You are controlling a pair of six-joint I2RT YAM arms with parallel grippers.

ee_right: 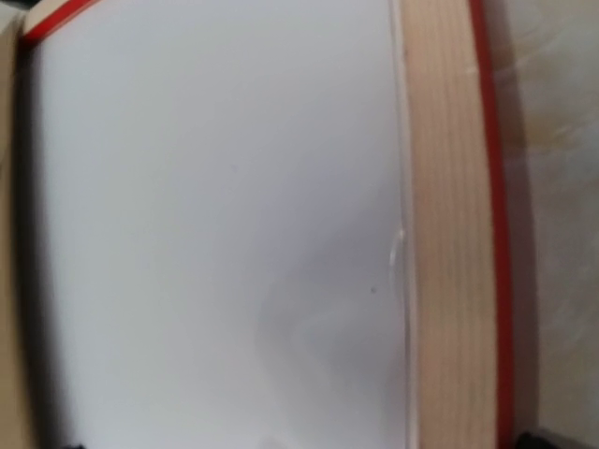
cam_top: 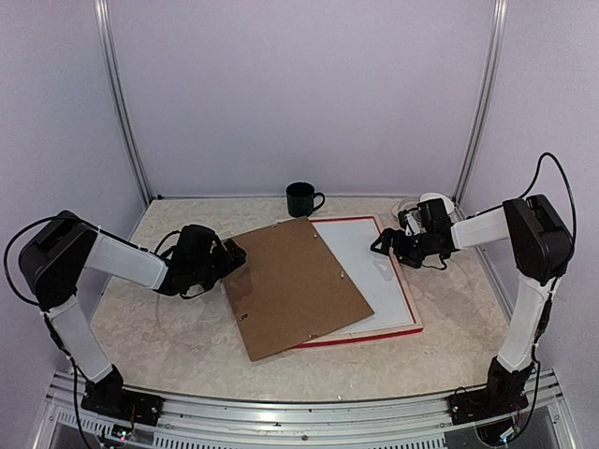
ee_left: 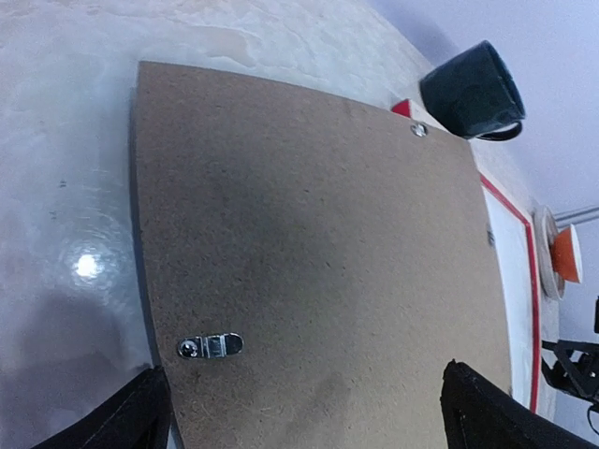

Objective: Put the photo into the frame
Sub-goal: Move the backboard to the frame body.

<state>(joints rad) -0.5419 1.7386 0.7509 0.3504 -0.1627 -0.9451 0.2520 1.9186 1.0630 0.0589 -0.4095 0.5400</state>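
The frame (cam_top: 413, 316) lies face down right of centre, with a red outer edge and a pale wood back (ee_right: 449, 234). A white sheet (cam_top: 360, 257) fills its recess (ee_right: 215, 234); no printed side shows, so I cannot tell whether it is the photo. A brown backing board (cam_top: 290, 285) lies askew over the frame's left part. My left gripper (cam_top: 232, 254) is open at the board's left edge, its fingers wide apart over the board (ee_left: 318, 243). My right gripper (cam_top: 382, 245) hovers open, low over the frame's right rim.
A dark mug (cam_top: 301, 198) stands behind the frame near the back wall (ee_left: 473, 89). A white and orange roll (cam_top: 432, 201) sits at the back right, close to the right arm. A metal turn clip (ee_left: 211, 346) is on the board.
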